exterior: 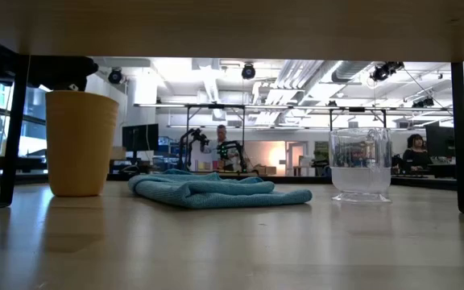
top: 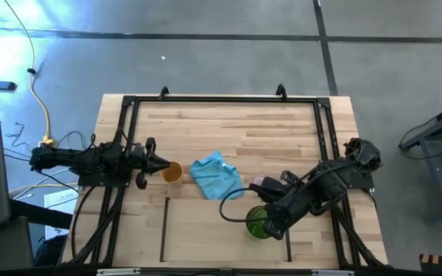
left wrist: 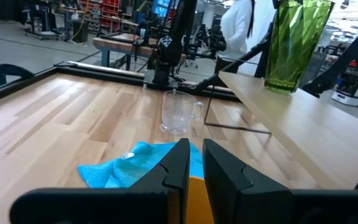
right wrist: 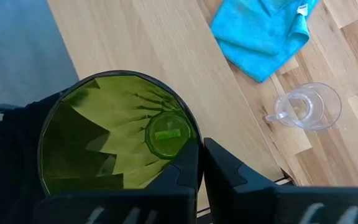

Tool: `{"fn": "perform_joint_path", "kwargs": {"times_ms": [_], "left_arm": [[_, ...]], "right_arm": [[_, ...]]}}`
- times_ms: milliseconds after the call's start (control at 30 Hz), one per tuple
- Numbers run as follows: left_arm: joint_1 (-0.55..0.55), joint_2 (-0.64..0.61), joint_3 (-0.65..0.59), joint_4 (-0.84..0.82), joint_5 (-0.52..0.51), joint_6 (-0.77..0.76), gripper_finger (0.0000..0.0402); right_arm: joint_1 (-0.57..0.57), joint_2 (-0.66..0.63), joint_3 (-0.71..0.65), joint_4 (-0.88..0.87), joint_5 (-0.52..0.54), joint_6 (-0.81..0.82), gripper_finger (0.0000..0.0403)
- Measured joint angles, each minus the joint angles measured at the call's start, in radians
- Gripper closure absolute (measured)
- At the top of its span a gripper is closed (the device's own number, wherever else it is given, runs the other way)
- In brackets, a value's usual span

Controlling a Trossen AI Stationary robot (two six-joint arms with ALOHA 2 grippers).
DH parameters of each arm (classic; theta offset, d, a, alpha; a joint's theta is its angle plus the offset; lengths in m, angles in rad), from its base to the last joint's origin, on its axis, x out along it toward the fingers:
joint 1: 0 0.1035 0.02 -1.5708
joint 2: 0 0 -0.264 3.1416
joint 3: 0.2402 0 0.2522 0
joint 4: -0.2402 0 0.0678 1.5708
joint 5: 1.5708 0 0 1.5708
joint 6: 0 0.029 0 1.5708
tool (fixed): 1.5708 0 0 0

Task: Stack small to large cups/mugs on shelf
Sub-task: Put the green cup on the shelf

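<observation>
While the left arm reaches in from the left side of the table, the left gripper (top: 162,168) is at the rim of the medium orange plastic cup (top: 173,173), and in the left wrist view its two dark fingers (left wrist: 178,167) stand narrowly apart with the orange wall below them, so it is not grasping this cup. The orange cup stands upright on the light wooden tabletop (top: 229,126), just beside the crumpled light-blue cloth (top: 216,175), which lies near the middle of the table. To the right of the cloth, the small clear glass mug with a handle (right wrist: 305,107) stands upright on the wood, apart from the cloth; in the high view the right arm covers it. Farther right, the right gripper (top: 265,217) is clenched on the rim of the large translucent green tumbler (top: 258,223); its fingers (right wrist: 188,169) pinch the green wall in the right wrist view. This tumbler is upright over the rectangular area outlined by thin dark lines (top: 165,230) at the front of the table. A person shows in the room behind the table.
</observation>
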Motion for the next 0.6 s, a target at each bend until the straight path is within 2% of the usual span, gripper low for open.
{"fn": "perform_joint_path", "kwargs": {"times_ms": [600], "left_arm": [[0.000,0.000,0.000,-0.001,0.008,-0.013,0.0367]], "right_arm": [[0.004,0.000,0.000,0.000,-0.019,0.026,0.0403]]}}
